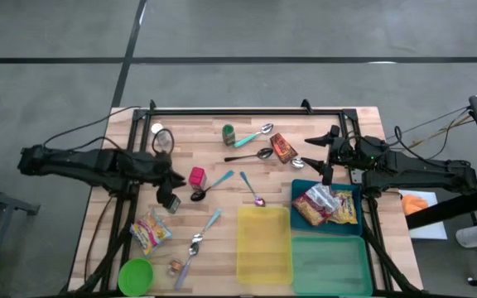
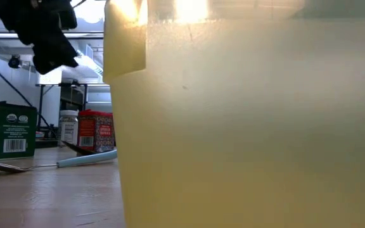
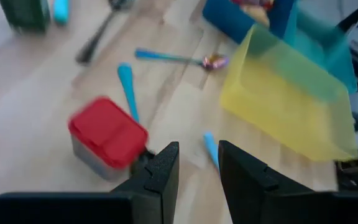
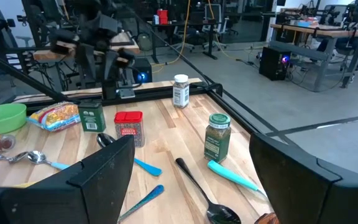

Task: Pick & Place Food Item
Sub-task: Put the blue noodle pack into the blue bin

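The wooden surface [image 1: 222,207] carries everything, and three bins stand in its near right corner. The yellow bin [image 1: 263,244] is empty and sits beside the green bin [image 1: 331,265], which fills the corner itself. The blue bin [image 1: 305,189] lies just behind the green one along the right edge and holds two snack packets [image 1: 325,207].

The left arm reaches in from the left edge, its left gripper [image 3: 194,171] hovering well above the surface beside a red-lidded spice tin [image 1: 196,176]; its fingers stand a little apart with nothing between them. The right arm comes in over the right edge, and the right gripper [image 1: 328,153] hangs above the far right part of the surface, fingers wide apart and empty, just behind the blue bin.

A third snack packet [image 1: 150,230] lies near the left edge, and a green bowl [image 1: 136,275] sits in the near left corner. A small brown-red packet [image 1: 283,148] lies near the far edge, close to the right gripper. A green spice jar [image 1: 229,134] stands near the middle of the far edge, a white-capped jar [image 1: 163,139] toward the far left corner. Spoons with metal, black and blue handles are scattered across the middle, one blue-handled spoon [image 1: 204,232] lying close to the yellow bin's left wall.
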### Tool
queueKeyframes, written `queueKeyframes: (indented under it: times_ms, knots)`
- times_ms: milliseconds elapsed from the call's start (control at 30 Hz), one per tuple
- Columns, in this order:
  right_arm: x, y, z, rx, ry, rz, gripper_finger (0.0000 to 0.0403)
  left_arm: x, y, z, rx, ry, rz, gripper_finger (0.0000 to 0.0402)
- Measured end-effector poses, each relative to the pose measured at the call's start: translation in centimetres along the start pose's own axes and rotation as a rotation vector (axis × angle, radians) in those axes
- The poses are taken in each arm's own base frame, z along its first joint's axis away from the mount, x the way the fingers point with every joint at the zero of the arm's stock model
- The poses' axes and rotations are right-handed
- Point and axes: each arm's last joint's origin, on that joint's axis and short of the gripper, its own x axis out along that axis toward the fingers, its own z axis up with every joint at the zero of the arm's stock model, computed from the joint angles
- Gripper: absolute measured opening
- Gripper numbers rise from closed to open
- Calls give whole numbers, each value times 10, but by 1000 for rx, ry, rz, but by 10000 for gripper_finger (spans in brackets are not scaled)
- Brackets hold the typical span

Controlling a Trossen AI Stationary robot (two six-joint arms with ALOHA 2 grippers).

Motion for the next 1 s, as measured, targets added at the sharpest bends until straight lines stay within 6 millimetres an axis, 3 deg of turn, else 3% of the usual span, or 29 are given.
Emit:
queueKeyframes:
  times_ms: [267, 567, 833, 1000]
  knots:
    - [0, 0, 0, 0, 2, 0, 315, -3, -39, 14, -183, 101, 172, 115]
    - [0, 0, 0, 0, 2, 0, 315, 23, -65, 10, -382, 220, 341, 115]
    - [0, 0, 0, -1, 2, 0, 315, 24, -99, -18, -673, 225, 363, 119]
    - [0, 0, 0, -1, 3, 0, 315, 21, -118, -45, -872, 162, 379, 155]
